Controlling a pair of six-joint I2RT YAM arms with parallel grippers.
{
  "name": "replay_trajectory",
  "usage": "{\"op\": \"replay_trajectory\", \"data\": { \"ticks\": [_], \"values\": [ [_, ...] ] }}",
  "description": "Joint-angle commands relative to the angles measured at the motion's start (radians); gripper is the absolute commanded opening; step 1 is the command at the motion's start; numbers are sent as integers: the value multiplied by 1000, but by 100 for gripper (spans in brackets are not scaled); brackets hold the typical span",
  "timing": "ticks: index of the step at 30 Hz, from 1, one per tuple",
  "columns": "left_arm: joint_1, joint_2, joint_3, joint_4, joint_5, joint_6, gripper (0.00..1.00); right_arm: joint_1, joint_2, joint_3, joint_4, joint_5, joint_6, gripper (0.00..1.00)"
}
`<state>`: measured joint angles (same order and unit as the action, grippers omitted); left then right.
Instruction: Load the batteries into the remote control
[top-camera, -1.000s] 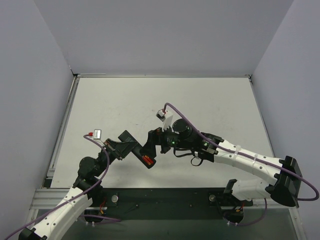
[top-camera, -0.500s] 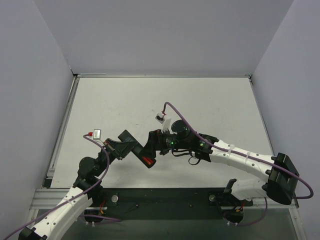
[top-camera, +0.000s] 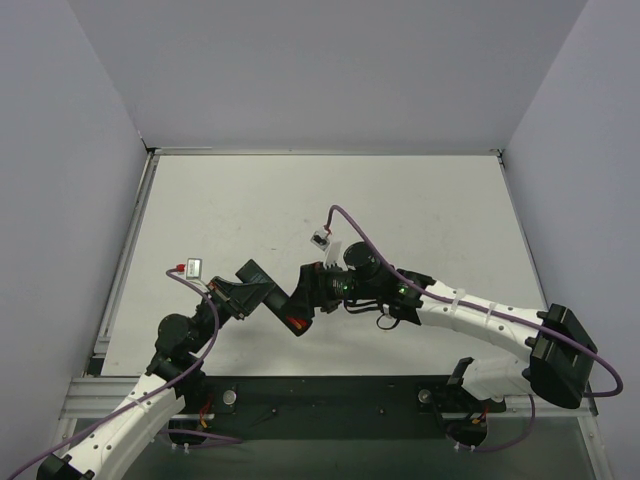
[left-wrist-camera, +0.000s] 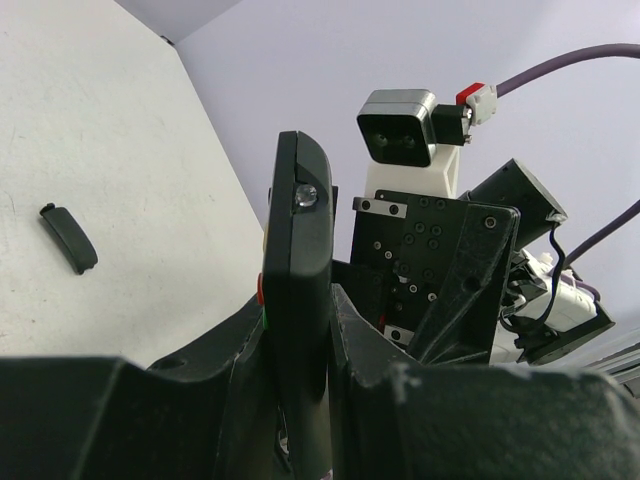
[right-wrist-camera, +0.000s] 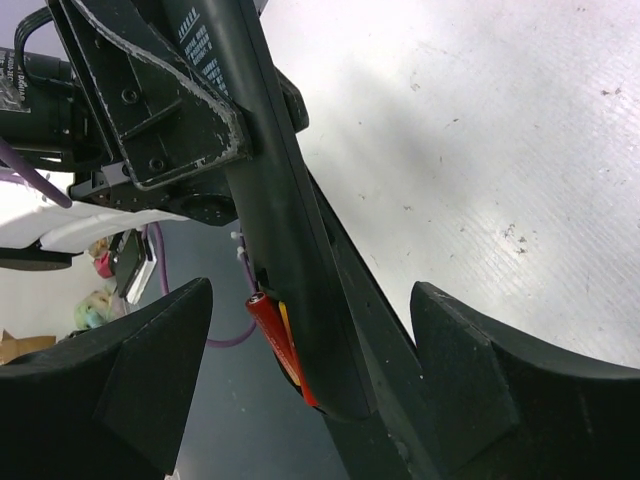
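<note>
A small flat black plastic cover piece (left-wrist-camera: 68, 238) lies by itself on the matt white table (top-camera: 420, 200), which is enclosed by plain lilac-grey walls (top-camera: 330, 70). We see the left gripper (left-wrist-camera: 300, 395) clamped on the slim black rectangular remote control (left-wrist-camera: 298, 250), held edge-on above the table. A thin red cylindrical battery (right-wrist-camera: 270, 330) sits in its open compartment. The right gripper (right-wrist-camera: 315, 345) straddles the remote, its jaws apart.
</note>
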<state>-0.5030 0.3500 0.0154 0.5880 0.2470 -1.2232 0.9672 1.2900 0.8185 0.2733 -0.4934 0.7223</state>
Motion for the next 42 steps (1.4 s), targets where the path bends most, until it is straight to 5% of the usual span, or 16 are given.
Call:
{"op": "replay_trajectory", "data": {
  "ticks": [1,30,42],
  "values": [
    [-3,-6,58,93,-11,-6,0,-10,8,-13,60,-40,20,75],
    [-2,21,107,203,-87,17,0,-48,23,-73,86,-80,63,60],
    [-2,81,155,223,-68,44,0,-64,57,-27,-32,-99,28,57]
  ]
}}
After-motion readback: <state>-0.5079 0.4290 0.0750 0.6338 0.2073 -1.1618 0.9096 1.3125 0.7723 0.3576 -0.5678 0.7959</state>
